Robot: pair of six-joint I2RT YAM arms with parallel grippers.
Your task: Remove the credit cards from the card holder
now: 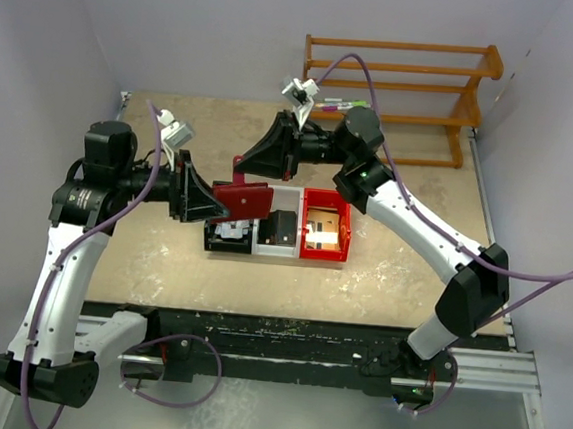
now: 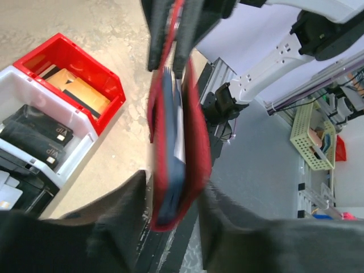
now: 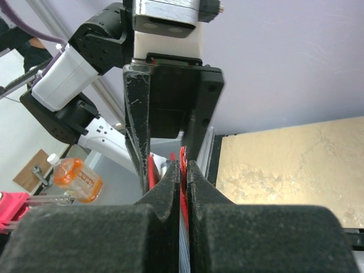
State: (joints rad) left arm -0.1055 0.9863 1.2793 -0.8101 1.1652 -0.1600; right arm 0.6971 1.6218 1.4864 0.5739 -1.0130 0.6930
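Note:
The maroon card holder (image 1: 245, 199) hangs in the air above the bins, between my two grippers. My right gripper (image 1: 243, 162) is shut on its upper red edge (image 3: 182, 152); the pads (image 3: 170, 187) press tight on it. In the left wrist view the holder (image 2: 196, 142) is edge-on, with blue-grey sleeves (image 2: 169, 170) inside. Its lower end sits between the spread fingers of my left gripper (image 2: 173, 190), which stands open. A tan credit card (image 2: 77, 91) lies in the red bin (image 1: 324, 250). Dark cards (image 2: 40, 133) lie in the white bin (image 1: 276, 251).
Three small bins stand in a row mid-table: a black bin (image 1: 225, 247), then the white and the red. A wooden rack (image 1: 398, 84) stands at the back right. Purple walls close in the table on the left, back and right.

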